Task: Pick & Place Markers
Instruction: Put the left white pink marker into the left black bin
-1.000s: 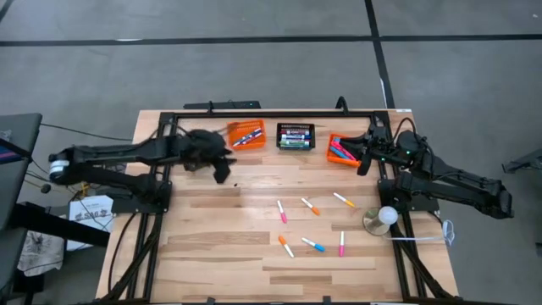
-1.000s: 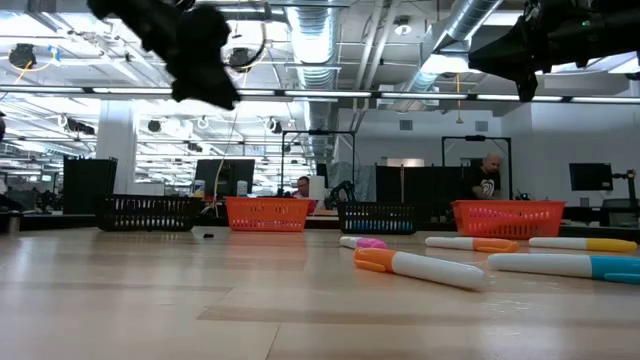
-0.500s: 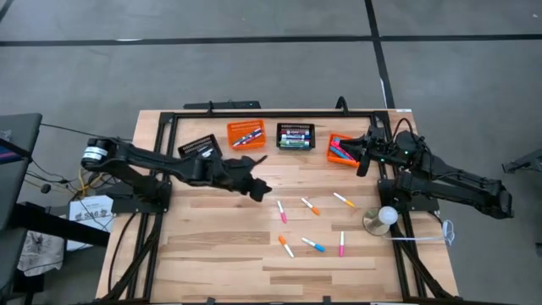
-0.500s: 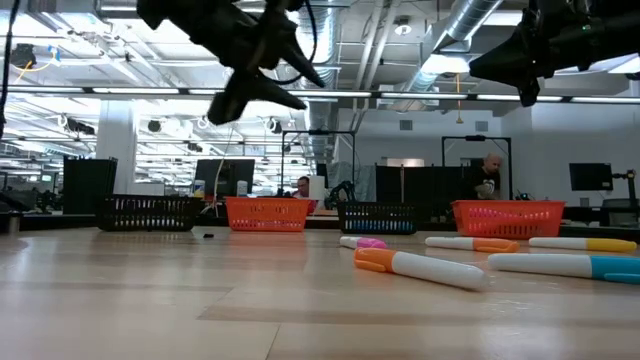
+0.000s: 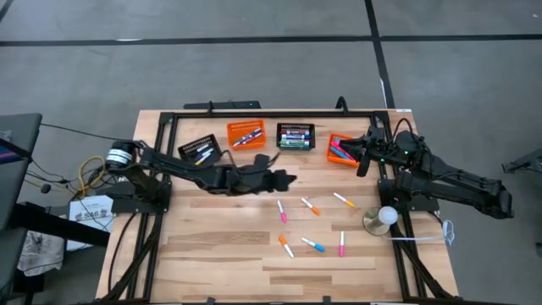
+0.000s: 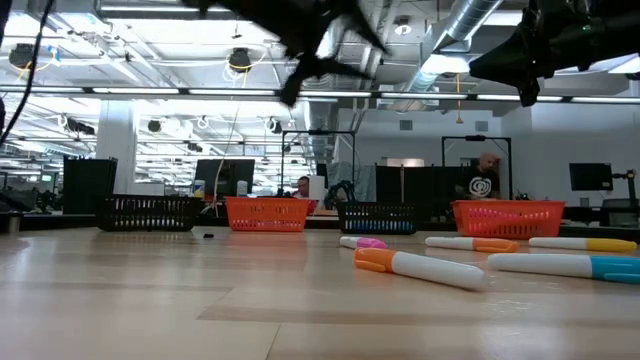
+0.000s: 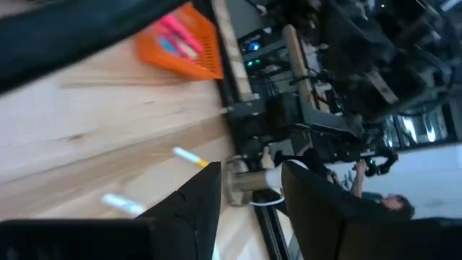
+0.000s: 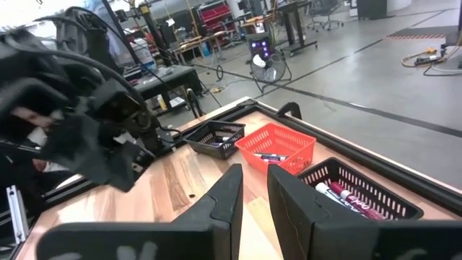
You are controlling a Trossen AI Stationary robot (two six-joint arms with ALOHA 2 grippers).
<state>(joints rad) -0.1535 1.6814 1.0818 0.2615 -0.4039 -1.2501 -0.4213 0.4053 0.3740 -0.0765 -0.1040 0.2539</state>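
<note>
Several markers lie loose on the wooden table right of centre, among them a pink-capped one (image 5: 282, 212), an orange-capped one (image 5: 310, 206) and a blue-capped one (image 5: 312, 246); the low view shows them lying flat, the nearest (image 6: 415, 268) white with an orange cap. My left gripper (image 5: 288, 180) (image 7: 251, 173) hangs open above the table's middle, on the far side of these markers, with nothing between its fingers. My right gripper (image 5: 362, 161) (image 8: 254, 180) waits slightly open, raised beside the right-hand orange basket (image 5: 343, 150).
Four mesh baskets with markers inside stand along the far edge: black (image 5: 199, 150), orange (image 5: 246, 134), black (image 5: 295, 135) and the right-hand orange one. A white ball on a round stand (image 5: 385, 219) sits at the right edge. Bare wood lies near and left.
My left gripper has swung from over the black basket at the far left toward the table's right, out to the middle, and has rolled about its own axis on the way. That basket now shows uncovered. The markers on the table have not moved.
</note>
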